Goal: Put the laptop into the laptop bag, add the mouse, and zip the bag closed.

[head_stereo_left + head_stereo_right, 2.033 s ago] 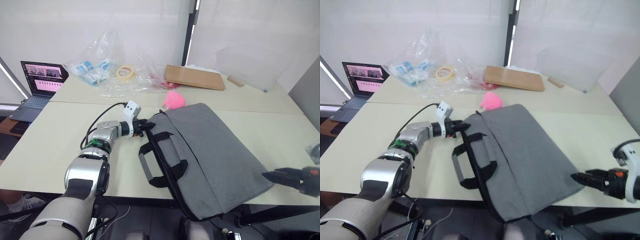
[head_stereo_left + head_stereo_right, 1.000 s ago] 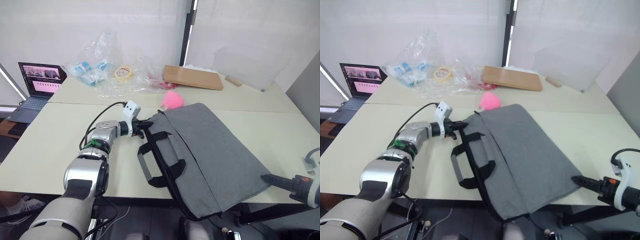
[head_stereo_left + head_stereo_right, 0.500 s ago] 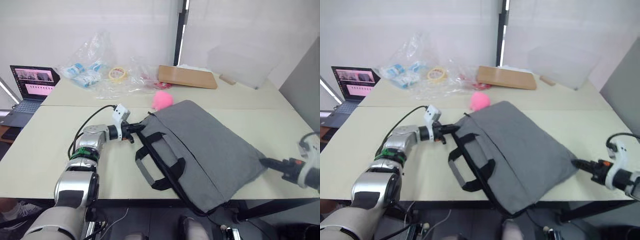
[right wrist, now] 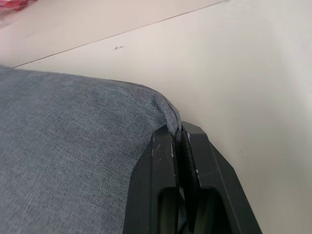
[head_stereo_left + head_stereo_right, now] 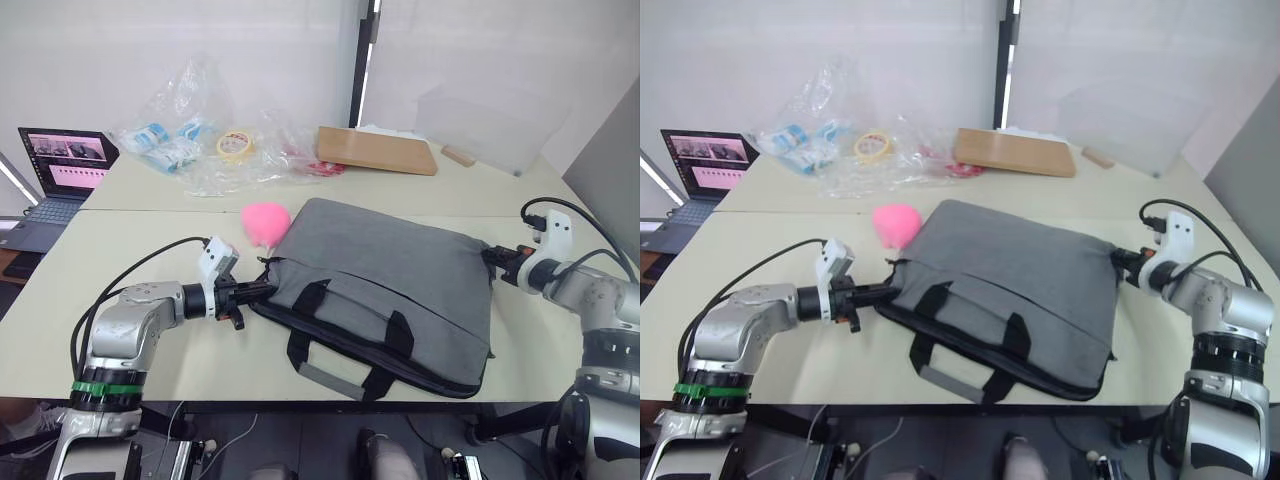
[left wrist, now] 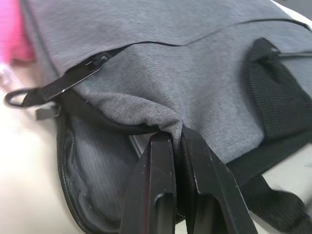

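Small dark laptop (image 5: 60, 170): lit screen, at the far left edge of the worktop (image 5: 150, 240); no part in the task.
Left gripper (image 6: 174, 138): black fingers pinched shut on a fold of grey fabric at the bag's left end, just below the zipper pull (image 6: 48, 90).
Fluffy pink ball (image 5: 266, 220): touching the bag's far left corner.
Flat grey fabric laptop bag (image 5: 385, 275): lies flat mid-worktop, long axis running left to right and slightly skewed; the two strap handles (image 5: 345, 360) point to the near edge.
Zipper: appears open at the left end, where a dark gap shows below the fabric.
Silver-grey laptop and white mouse: neither can be located; whether they lie inside the bag cannot be told.
Right gripper (image 4: 179, 132): fingers closed on the bag's far right corner.
Governing relation: the pull lies just beside the left gripper, well apart from the right.
Judgement: the left arm is nearer for zipping, and the pull would travel rightward along the long axis while the right gripper anchors the bag.
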`<act>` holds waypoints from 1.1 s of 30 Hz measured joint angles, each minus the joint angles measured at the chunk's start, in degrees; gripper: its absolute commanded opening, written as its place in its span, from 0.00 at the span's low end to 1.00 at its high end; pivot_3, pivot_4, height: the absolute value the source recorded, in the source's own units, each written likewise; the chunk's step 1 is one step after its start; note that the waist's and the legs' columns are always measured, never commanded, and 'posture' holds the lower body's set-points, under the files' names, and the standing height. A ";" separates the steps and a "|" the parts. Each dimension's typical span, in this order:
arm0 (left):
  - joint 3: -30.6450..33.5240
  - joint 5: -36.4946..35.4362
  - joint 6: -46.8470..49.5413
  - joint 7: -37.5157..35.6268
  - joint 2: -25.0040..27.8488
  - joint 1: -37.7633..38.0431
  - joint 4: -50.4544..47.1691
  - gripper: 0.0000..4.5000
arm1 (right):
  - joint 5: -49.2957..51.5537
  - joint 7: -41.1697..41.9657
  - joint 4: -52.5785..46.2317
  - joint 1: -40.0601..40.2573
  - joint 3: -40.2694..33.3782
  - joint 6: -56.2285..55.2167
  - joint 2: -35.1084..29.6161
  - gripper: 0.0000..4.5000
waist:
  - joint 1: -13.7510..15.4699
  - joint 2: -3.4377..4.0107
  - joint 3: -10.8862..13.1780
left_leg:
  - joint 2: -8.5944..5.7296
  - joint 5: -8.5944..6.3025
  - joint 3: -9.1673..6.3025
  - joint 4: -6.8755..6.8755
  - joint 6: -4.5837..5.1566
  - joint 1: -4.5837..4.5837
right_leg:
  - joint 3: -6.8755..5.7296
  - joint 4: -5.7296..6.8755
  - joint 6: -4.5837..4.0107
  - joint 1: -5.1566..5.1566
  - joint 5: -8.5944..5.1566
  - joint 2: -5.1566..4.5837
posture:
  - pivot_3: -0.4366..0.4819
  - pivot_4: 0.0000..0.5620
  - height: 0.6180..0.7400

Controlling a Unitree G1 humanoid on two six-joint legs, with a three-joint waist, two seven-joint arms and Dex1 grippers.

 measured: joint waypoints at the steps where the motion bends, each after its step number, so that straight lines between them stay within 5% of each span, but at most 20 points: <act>1: 0.19 -0.90 1.53 0.60 0.16 1.13 -2.04 0.00 | -0.57 -0.09 1.11 -0.77 0.55 -1.21 0.32 0.00 | -0.16 0.02 0.00 | 0.00 0.06 -0.01 -0.16 -0.11 0.08 | -0.08 0.00 -0.07 0.04 -0.04 0.00 | 0.48 0.27 1.00; 9: 2.02 -7.12 7.12 4.51 1.73 7.57 -10.94 0.00 | -2.55 -0.68 7.01 -4.91 1.49 -5.16 2.80 0.00 | -0.45 0.08 -0.01 | 0.16 0.24 -0.11 -0.06 -0.44 0.09 | -0.15 0.40 -0.30 0.16 -0.15 -0.09 | 0.48 0.27 1.00; 10: 2.16 -7.47 7.03 5.06 2.08 8.26 -11.56 0.00 | -2.55 -0.51 7.21 -5.00 1.50 -5.36 2.84 0.17 | -0.35 0.08 -0.01 | 0.16 0.25 -0.12 -0.06 -0.46 0.10 | -0.12 0.47 -0.30 0.16 -0.16 -0.09 | 0.48 0.27 1.00; 11: 2.28 -7.71 6.73 5.38 2.24 8.74 -11.69 0.00 | -2.55 -0.45 7.42 -5.10 1.27 -5.83 2.79 0.22 | -0.27 0.09 -0.02 | 0.17 0.27 -0.14 -0.07 -0.49 0.10 | -0.09 0.49 -0.29 0.16 -0.16 -0.08 | 0.48 0.27 1.00; 16: 2.62 -7.83 2.61 5.99 2.43 11.36 -9.80 0.37 | -2.33 2.53 7.97 -4.47 -0.12 -5.82 0.31 0.60 | -0.24 0.13 0.00 | 0.25 0.27 -0.05 -0.16 -0.49 -0.02 | 0.01 0.51 -0.31 0.13 -0.18 0.05 | 0.48 0.27 1.00; 21: 6.02 -9.88 2.24 2.97 8.56 14.51 -8.24 0.75 | -1.15 10.60 6.58 -0.99 -0.47 -2.47 -7.12 0.99 | -0.19 0.15 0.01 | 0.25 0.27 -0.05 -0.16 -0.49 0.01 | -0.04 0.48 -0.30 0.03 -0.18 0.07 | 0.48 0.27 1.00; 24: 9.07 -10.62 1.39 2.43 10.85 13.41 -5.88 0.96 | 0.45 16.63 4.09 1.28 -0.13 1.50 -10.68 1.00 | -0.25 0.16 0.01 | 0.27 0.27 -0.01 -0.19 -0.48 -0.11 | 0.04 0.48 -0.29 0.14 -0.19 0.09 | 0.48 0.27 1.00; 28: 8.85 -11.03 0.28 0.98 11.84 7.24 1.75 0.96 | 4.93 30.43 -3.14 10.41 4.11 8.55 -17.63 1.00 | 0.53 0.15 0.01 | 0.30 0.27 -0.02 -0.18 -0.48 -0.10 | 0.00 0.51 -0.28 0.19 -0.20 0.14 | 0.48 0.27 1.00; 33: 4.23 -9.29 -2.41 1.28 6.69 -1.68 9.91 0.96 | 6.49 35.84 -3.50 13.97 6.40 11.37 -18.10 1.00 | 0.75 0.13 0.00 | 0.17 0.26 0.15 -0.15 -0.42 -0.03 | 0.23 0.53 -0.24 0.25 -0.15 0.04 | 0.48 0.27 1.00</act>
